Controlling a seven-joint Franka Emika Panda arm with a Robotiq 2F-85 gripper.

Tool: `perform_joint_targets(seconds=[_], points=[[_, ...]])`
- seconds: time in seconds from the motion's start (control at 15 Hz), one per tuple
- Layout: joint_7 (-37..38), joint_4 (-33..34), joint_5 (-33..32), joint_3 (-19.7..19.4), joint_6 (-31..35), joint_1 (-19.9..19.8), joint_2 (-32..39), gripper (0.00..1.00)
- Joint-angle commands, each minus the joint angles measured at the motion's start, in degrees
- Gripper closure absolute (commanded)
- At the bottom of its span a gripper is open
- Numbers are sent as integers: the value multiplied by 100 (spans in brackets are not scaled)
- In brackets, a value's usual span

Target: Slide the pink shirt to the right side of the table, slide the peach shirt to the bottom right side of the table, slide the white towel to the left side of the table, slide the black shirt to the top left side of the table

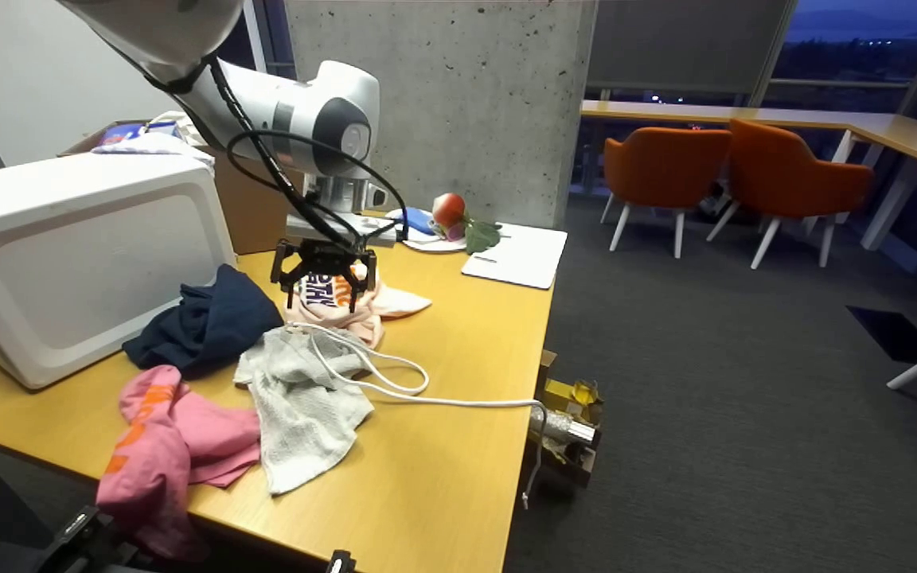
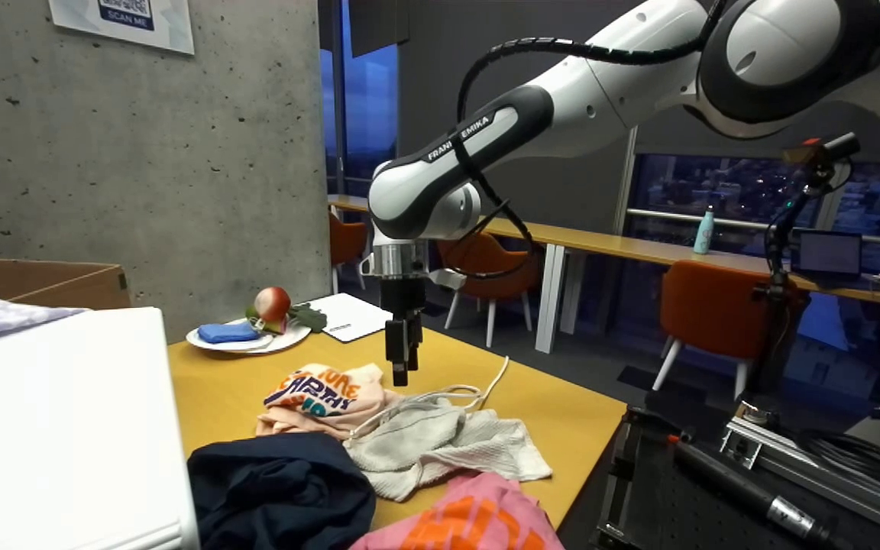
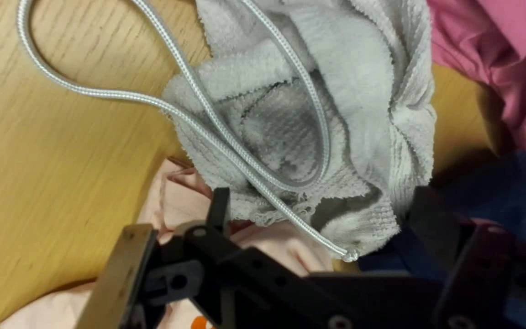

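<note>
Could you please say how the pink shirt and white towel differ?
The pink shirt is printed in orange; the white towel is plain. The pink shirt hangs partly over the edge of the table, while the white towel does not. A cord crosses the white towel but not the pink shirt. Both are crumpled.

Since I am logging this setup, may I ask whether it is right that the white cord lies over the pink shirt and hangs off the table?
Not quite: the wrist view shows the white cord lying over the white towel, not the pink shirt. It does hang off the table, as an exterior view shows.
</note>
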Motion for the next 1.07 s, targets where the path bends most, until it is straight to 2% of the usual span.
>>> perform_joint_targets(seconds=[0.0, 0.13, 0.33, 0.47, 0.53, 0.87, 1.0], points=[[8, 1189, -472, 8, -1187, 261, 477, 0], [-76, 1531, -535, 81, -1618, 392, 646, 0], [-95, 1774, -553, 126, -1905, 609, 895, 0], [55, 1708, -819, -54, -1755, 840, 985, 0], [8, 1457, -596, 110, -1660, 655, 802, 0], [23, 1481, -629, 109, -1644, 671, 884, 0], [111, 1395, -737, -35, -1580, 848, 620, 0]])
